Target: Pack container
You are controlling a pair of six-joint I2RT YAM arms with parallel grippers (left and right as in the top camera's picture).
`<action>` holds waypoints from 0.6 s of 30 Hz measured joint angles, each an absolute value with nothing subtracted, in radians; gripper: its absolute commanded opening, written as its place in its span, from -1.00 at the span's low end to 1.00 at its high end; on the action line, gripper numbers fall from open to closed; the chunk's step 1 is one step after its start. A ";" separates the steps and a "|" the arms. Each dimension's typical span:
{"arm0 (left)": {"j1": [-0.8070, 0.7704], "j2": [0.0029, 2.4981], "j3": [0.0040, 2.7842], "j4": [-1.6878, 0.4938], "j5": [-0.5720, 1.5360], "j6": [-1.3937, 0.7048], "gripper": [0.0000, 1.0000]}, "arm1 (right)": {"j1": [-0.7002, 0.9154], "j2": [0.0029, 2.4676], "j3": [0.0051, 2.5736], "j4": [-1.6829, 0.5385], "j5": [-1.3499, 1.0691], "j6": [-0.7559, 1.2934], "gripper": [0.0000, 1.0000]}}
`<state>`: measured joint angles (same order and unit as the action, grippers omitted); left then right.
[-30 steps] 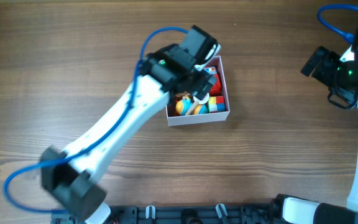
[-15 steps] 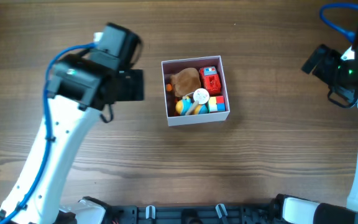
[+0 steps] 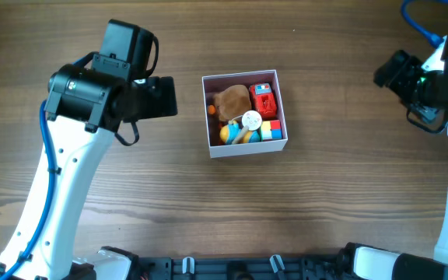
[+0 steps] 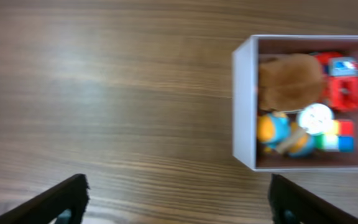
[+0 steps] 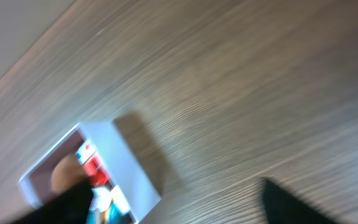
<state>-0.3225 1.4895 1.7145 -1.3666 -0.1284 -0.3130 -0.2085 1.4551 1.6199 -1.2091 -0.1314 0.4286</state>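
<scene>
Wooden table (image 3: 341, 194) holds white-walled, toy-filled container (image 3: 249, 147).

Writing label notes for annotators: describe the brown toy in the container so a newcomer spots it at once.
On the wooden table, find the white-walled container near the middle. The brown toy sits in its far-left corner, seen from the robot. It is the only plain brown, rounded lump; its neighbours are red, white, or blue and orange.
</scene>
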 measured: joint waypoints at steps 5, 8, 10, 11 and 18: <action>-0.326 1.509 1.715 -1.356 -0.095 -0.283 1.00 | -0.159 1.465 1.620 -1.230 -0.316 0.278 -0.92; -0.326 1.523 1.715 -1.356 -0.094 -0.274 1.00 | -0.062 1.496 1.620 -1.229 -0.358 0.237 -0.92; -0.326 1.524 1.715 -1.356 -0.094 -0.274 1.00 | -0.003 1.522 1.620 -1.218 -0.364 0.228 -0.91; -0.326 1.524 1.715 -1.356 -0.094 -0.274 1.00 | 0.036 1.541 1.620 -1.206 -0.361 0.225 -0.91; -0.326 1.524 1.715 -1.356 -0.091 -0.273 0.99 | 0.230 1.715 1.620 -1.188 -0.302 0.241 -0.91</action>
